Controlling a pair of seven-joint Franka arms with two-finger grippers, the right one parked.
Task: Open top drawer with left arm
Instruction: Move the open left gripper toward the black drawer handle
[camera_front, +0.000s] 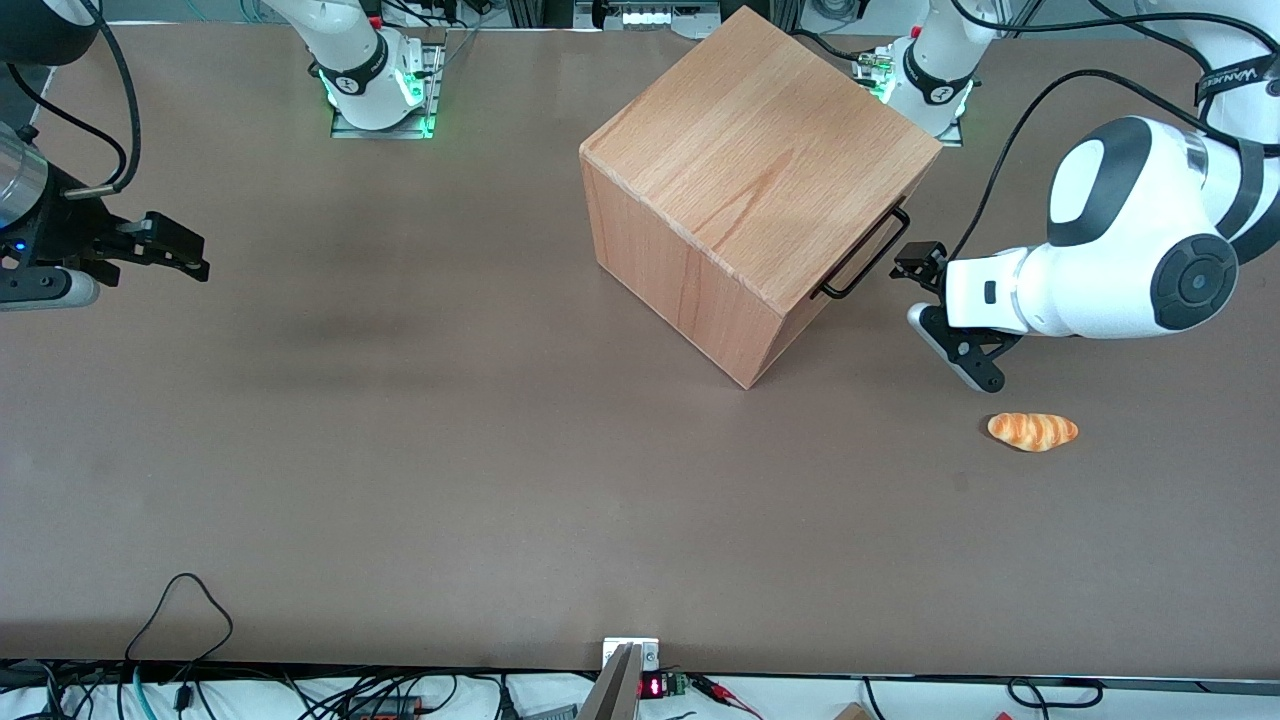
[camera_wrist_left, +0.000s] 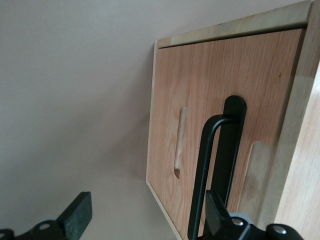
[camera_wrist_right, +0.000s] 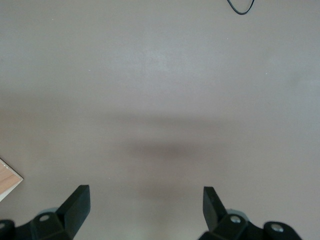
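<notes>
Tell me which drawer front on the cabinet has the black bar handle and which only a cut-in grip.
The top drawer carries the black bar handle, right in front of the open gripper. The drawer below it has only a recessed wooden slot.

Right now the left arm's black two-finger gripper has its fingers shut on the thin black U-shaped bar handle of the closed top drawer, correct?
Not quite. The black two-finger gripper is open in front of the thin black U-shaped bar handle, not shut on it; the left wrist view shows its fingers spread wide. The top drawer is closed, as you say.
</notes>
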